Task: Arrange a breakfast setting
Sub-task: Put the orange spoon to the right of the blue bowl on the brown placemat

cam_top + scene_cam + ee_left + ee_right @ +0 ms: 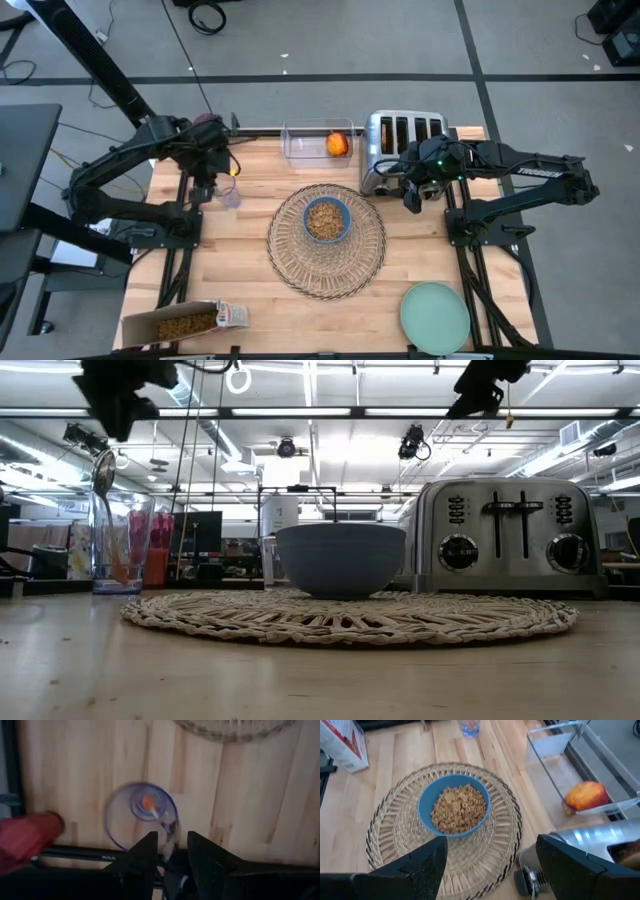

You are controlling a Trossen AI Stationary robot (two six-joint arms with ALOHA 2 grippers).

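A blue bowl (327, 219) of cereal sits in the middle of the round wicker placemat (326, 262). An orange-handled spoon (159, 816) stands handle-down in a clear glass (229, 195), with its bowl end (103, 472) up. My left gripper (172, 857) hovers just above the spoon's top, its fingers a little apart; in the low view (115, 420) it is clear of the spoon. My right gripper (490, 870) is wide open and empty, in front of the toaster. The dark red cup (25, 840) stands by the left arm. The orange-red fruit (338, 144) lies in a clear bin. The pale green plate (435, 317) rests at the near right.
The silver toaster (405, 135) stands at the far right, close behind my right gripper (412, 197). The clear bin (312, 142) stands along the far edge. A cereal box (185, 322) lies on its side at the near left corner.
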